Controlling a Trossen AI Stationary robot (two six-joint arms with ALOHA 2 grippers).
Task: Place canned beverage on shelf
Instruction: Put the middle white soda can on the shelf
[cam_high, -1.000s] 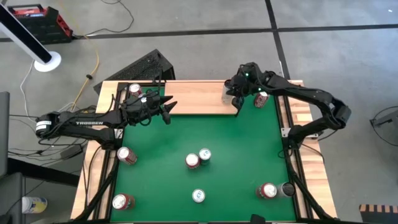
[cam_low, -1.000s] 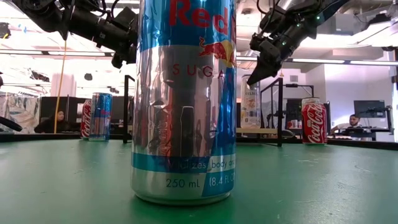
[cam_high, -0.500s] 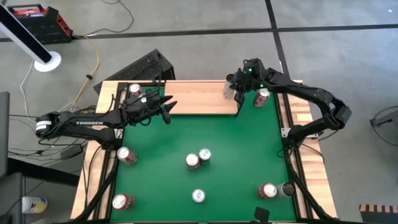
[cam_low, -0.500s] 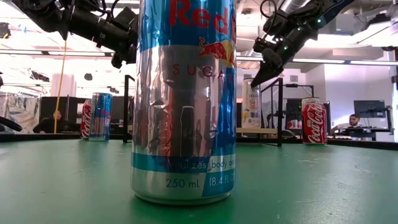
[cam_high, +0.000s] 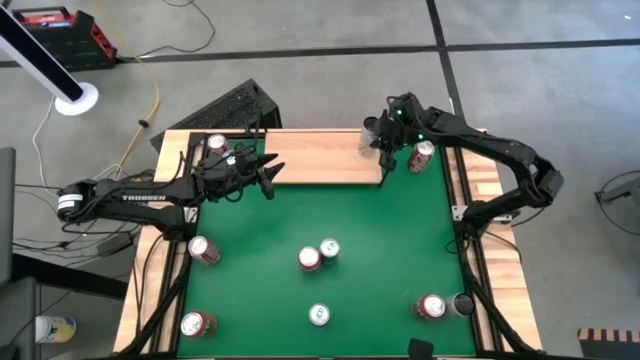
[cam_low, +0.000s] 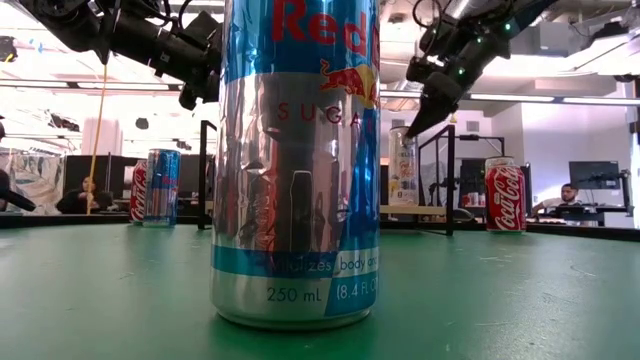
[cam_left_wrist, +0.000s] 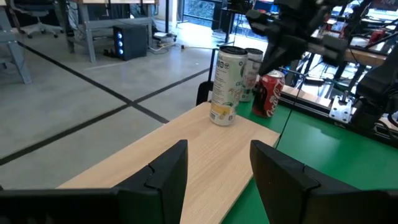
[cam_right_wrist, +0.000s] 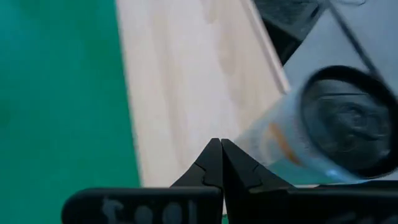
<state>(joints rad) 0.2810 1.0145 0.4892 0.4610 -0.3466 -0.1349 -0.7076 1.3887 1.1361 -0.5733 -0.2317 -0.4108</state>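
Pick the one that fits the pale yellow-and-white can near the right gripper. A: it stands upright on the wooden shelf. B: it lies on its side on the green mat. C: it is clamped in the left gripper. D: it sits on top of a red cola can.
A: the pale can stands upright on the shelf near its end, with the right gripper shut and empty just beside it.
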